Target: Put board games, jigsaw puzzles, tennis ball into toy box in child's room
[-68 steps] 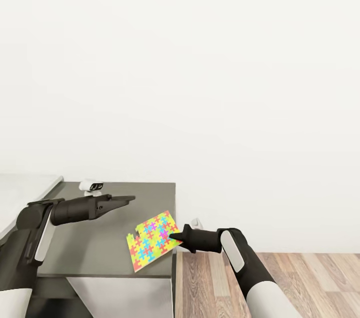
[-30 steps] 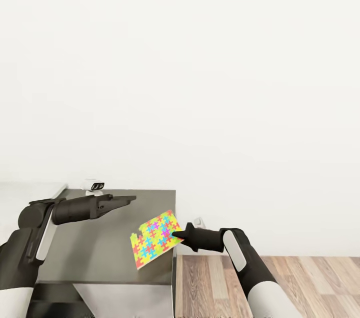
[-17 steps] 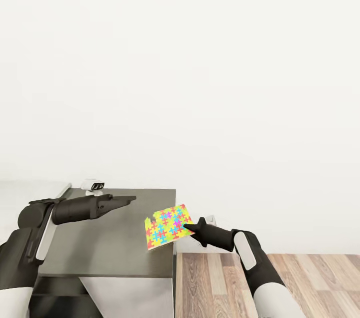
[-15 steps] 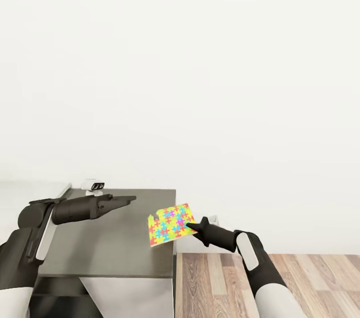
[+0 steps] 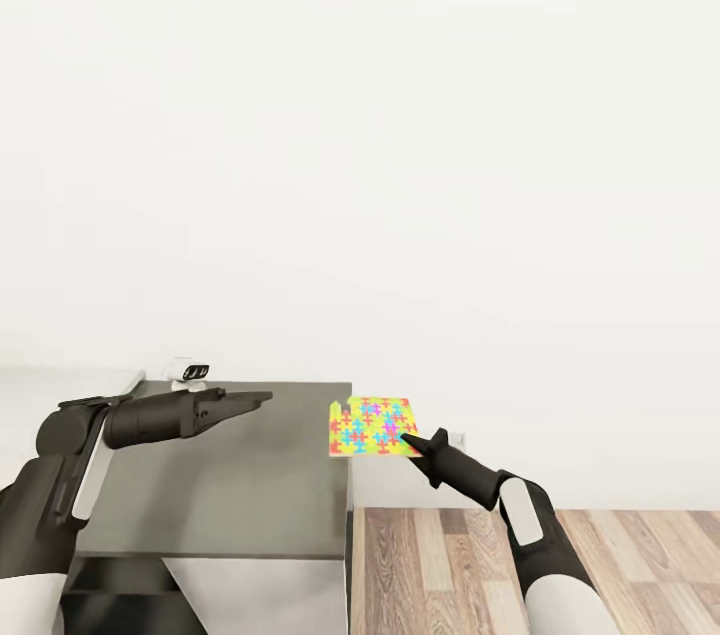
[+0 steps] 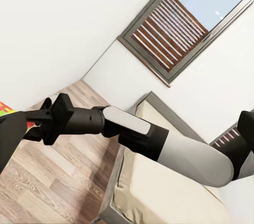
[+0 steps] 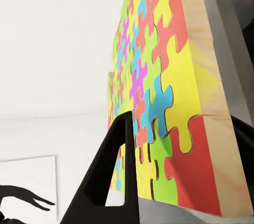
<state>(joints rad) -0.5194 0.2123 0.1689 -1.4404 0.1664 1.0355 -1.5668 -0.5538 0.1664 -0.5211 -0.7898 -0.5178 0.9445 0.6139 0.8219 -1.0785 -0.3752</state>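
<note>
One jigsaw puzzle [image 5: 370, 426], a thin square of yellow, pink, green and blue pieces, hangs in the air just past the right edge of the table [image 5: 220, 485]. My right gripper [image 5: 409, 437] is shut on its right edge. In the right wrist view the puzzle [image 7: 159, 102] stands between the two fingers [image 7: 114, 173]. My left gripper [image 5: 266, 398] hovers open over the table's far part with nothing in it. Its wrist view looks across at my right arm [image 6: 132, 134] and a sliver of the puzzle [image 6: 5, 109].
The small white camera on my left wrist shows in front of the table's back edge. A white wall rises behind. Wood-plank floor [image 5: 560, 565] lies right of the table. The left wrist view shows the bed [image 6: 159, 187] with a beige mattress and a grey-framed window [image 6: 185, 17].
My right gripper has lifted the puzzle off the table top and carried it right, past the table's edge. The left arm has stayed put.
</note>
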